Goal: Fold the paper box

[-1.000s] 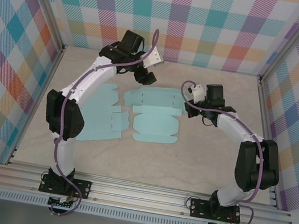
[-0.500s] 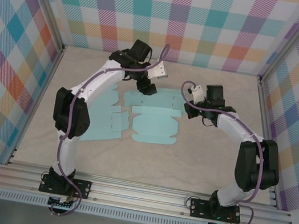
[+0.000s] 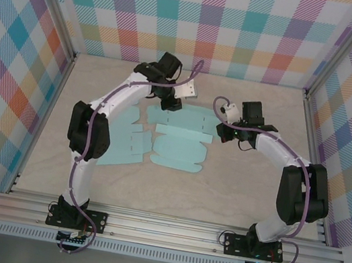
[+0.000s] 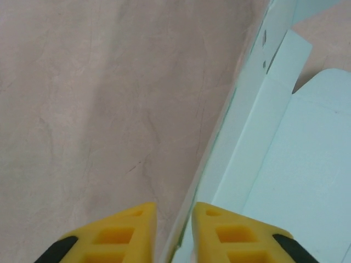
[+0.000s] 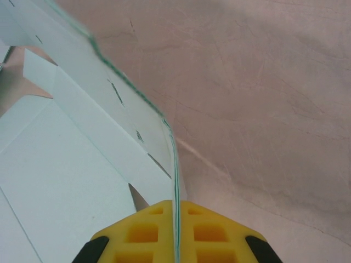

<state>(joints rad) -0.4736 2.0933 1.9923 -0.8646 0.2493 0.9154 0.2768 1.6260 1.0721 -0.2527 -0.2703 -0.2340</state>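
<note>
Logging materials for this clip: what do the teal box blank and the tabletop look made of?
Box blank: likely thin matte card or stiff paper; die-cut slots, crease lines, edge bowed between the right fingers. Tabletop: beige, marble-veined, low sheen; possibly laminate or a mat.

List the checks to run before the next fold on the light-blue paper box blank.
1. Right gripper pinching the raised flap of the light-blue flat paper box blank: ok, jaws shut on its edge.
2. Left gripper gripping the blank's far edge: cannot tell; its yellow fingers straddle the edge, contact unclear.
3. Flap lifted off the beige table: ok at the right gripper.
4. Main blank clear of the second light-blue paper blank: cannot tell; they lie side by side, and the gap is too small to judge.
</note>
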